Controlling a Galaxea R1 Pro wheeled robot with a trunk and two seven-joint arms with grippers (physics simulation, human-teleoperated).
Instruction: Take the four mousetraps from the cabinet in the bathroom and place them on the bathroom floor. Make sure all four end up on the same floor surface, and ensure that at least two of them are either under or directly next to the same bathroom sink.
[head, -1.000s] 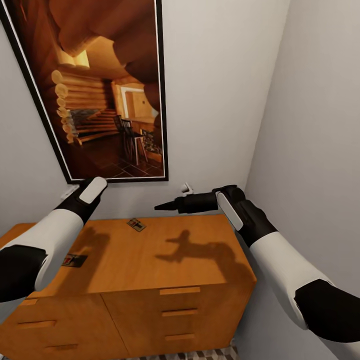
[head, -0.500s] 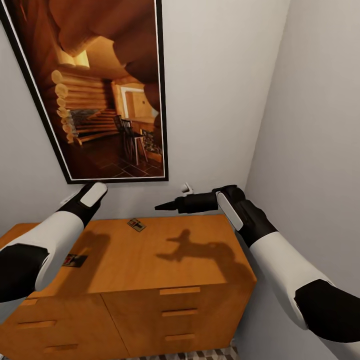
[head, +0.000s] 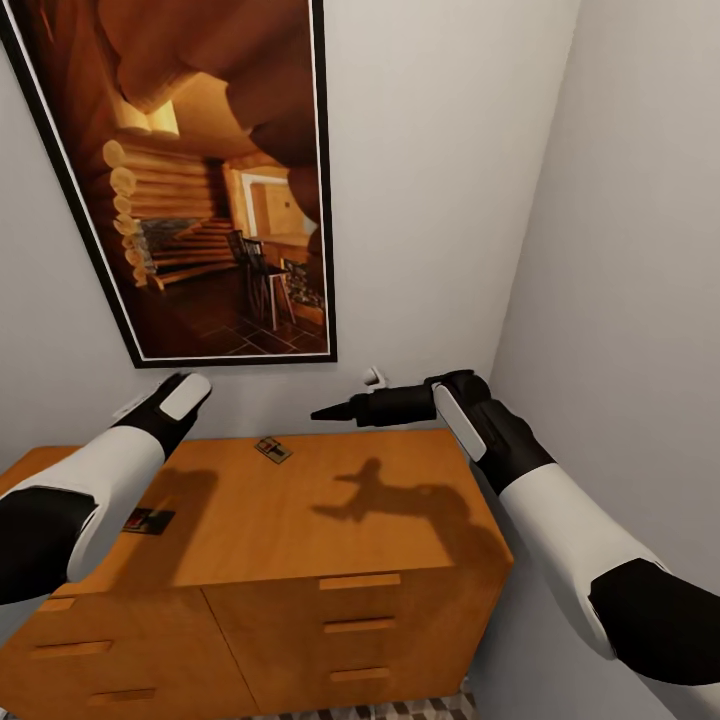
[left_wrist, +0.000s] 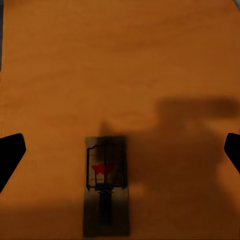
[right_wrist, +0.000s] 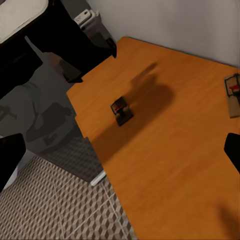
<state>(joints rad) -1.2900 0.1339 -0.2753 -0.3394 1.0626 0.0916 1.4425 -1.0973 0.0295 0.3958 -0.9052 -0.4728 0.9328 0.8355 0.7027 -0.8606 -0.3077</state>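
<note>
Orange-brown wooden cabinet top (head: 330, 500) carries two small tan mousetraps (head: 272, 450), with the left gripper (left_wrist: 120, 150) hovering above one, fingers spread, presumably to grasp it.

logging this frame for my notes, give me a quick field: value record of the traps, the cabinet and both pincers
surface: top of the low orange-brown wooden cabinet with drawer fronts
traps on top: two small flat tan wooden mousetraps
trap near back wall, lying flat, untouched
trap near left edge, lying flat, partly behind the left arm
left pincer: open, above a trap, not touching it
right pincer: above the cabinet's rear, holding nothing, open in its wrist view
wall: large framed log-cabin picture
floor: cube-pattern tiles beside the cabinet
</note>
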